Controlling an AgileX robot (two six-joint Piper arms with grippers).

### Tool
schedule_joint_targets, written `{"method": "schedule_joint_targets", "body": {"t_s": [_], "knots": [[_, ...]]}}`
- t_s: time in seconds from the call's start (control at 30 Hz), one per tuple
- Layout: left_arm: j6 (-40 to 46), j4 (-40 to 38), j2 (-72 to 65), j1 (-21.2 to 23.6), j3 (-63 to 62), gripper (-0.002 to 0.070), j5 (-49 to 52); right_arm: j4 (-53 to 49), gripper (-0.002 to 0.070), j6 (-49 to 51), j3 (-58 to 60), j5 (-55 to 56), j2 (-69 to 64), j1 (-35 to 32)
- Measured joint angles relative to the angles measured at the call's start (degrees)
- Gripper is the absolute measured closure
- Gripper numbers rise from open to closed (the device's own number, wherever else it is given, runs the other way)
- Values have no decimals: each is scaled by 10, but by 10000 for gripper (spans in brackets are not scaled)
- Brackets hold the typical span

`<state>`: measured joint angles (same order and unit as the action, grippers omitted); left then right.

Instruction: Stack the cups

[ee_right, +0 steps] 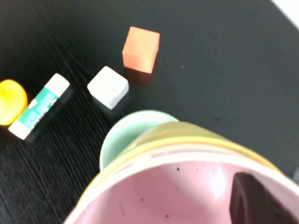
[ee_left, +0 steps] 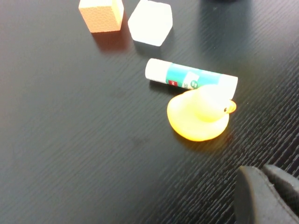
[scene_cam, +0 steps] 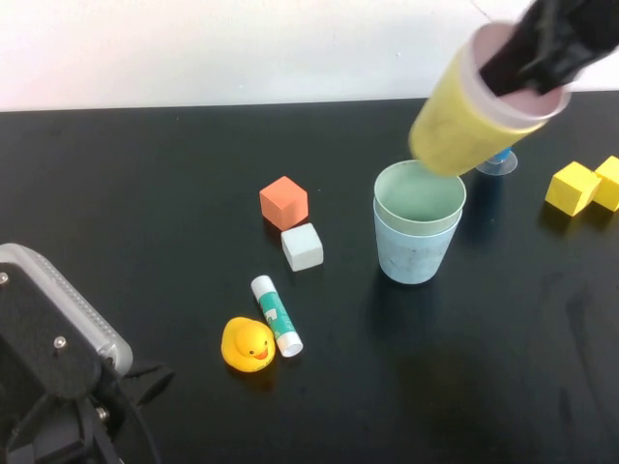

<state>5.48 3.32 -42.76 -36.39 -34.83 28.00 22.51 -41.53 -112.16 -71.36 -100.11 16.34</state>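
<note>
I see the right gripper grasping the rim of the pink cup, nested in the yellow cup, tilted above the green cup inside the blue cup. The left gripper rests clenched near the duck.

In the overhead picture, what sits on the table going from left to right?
Left gripper, shut and parked → rubber duck → glue stick → green cup nested in the blue cup → yellow blocks. Right gripper holds the yellow-and-pink cups above them.
</note>
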Motion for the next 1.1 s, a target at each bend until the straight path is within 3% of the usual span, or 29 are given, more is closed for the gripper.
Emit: {"method": "schedule_joint_targets", "body": {"t_s": [0.53,0.63,0.77,0.9,1.0,1.1], "knots": [[-1,21,-8,0,0,673,2,-32,602,0,-27,0,-89,21],[-1,24,-18,0,0,673,2,-29,529,0,-27,0,-89,22],[-3,24,-30,0,0,673,2,-24,377,8,-29,0,-89,22],[-24,26,-33,0,0,673,2,-23,337,15,-30,0,-85,22],[-50,34,-21,0,0,673,2,-23,351,12,-30,0,-67,22],[-87,41,3,0,0,673,3,-15,449,5,-23,0,-38,22]]}}
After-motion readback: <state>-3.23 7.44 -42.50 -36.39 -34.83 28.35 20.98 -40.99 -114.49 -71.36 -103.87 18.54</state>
